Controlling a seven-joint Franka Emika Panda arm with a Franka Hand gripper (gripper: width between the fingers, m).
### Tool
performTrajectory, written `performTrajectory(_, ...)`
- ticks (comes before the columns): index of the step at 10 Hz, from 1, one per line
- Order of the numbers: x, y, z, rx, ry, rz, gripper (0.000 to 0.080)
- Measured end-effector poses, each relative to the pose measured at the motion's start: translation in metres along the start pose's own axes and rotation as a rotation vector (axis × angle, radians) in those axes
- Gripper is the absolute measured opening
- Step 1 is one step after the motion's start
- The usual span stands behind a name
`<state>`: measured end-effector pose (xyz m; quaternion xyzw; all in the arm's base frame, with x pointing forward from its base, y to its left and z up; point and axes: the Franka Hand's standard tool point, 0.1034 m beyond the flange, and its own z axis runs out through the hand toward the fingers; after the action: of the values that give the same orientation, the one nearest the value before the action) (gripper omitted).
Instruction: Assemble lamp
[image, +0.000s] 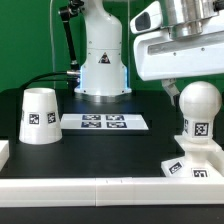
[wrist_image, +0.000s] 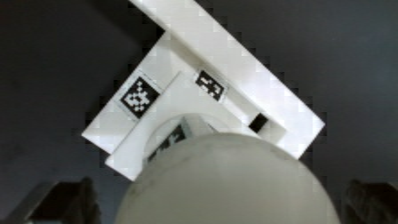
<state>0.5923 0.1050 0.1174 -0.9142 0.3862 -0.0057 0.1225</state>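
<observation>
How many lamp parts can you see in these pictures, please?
3. The shade stands alone at the exterior view's left; the bulb stands upright on the square base at the exterior view's right. None seems hidden.

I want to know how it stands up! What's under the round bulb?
The bulb stands on the flat square base. Where they join is covered by the bulb itself.
</observation>
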Motion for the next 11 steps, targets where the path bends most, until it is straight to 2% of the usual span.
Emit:
performTrajectory(3,0.0002,0.0005,0.0005,-0.002,0.0,-0.226,0.0698)
performTrajectory(4,0.0002,0.0009,0.0007,-0.019,0.009,-0.353,0.0698)
performTrajectory(5,0.0,0.0009,0.0008,-0.062,0.027,-0.564,0.0698)
performTrajectory(6,0.001,0.0009,0.0001,-0.091,0.037,-0.721,0.0698)
performTrajectory(8,0.002,-0.0014,-0.0015,-0.114,0.034,-0.946,0.0698)
performTrajectory(11,0.0033,-0.0008,-0.0015,-0.119,0.024,-1.138,0.0698)
